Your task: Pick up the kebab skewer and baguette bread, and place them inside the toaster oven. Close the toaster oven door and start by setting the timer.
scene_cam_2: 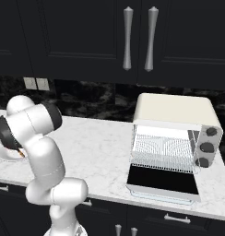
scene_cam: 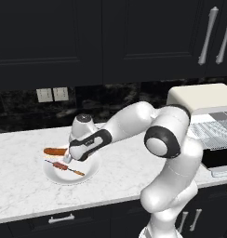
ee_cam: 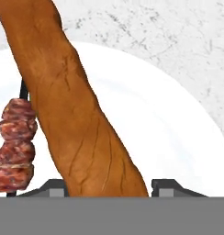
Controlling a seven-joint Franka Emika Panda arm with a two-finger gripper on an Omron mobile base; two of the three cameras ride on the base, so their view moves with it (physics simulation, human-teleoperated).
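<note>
Dark cabinets point(scene_cam_2: 86, 41) and a black stone backsplash close the kitchen behind a white marble table point(scene_cam: 22, 195).

At the right end of the table stands the toaster oven point(scene_cam_2: 174, 115), cream-white and boxy, its toaster oven door point(scene_cam_2: 162, 180) dropped flat toward the robot so the wire rack point(scene_cam_2: 162, 150) lies bare, presumably to take the food straight in. Three dark knobs point(scene_cam_2: 207, 147) run down its right face; no lettering or brand can be read on them or on the casing.

Well apart from the oven, at the left of the table, sits a white plate point(scene_cam: 90, 173) carrying both foods. The baguette bread point(ee_cam: 72, 105) lies across it, long and orange-brown, and the kebab skewer point(scene_cam: 64, 167) lies just beside it, nearer the front rim.

The pincer point(ee_cam: 109, 188) is down over the plate with one fingertip on either side of the loaf; the jaws appear closed on the baguette, though the contact itself sits at the view's edge, so a firm hold is my reading, not certain. The loaf looks to be resting on the plate.
</note>
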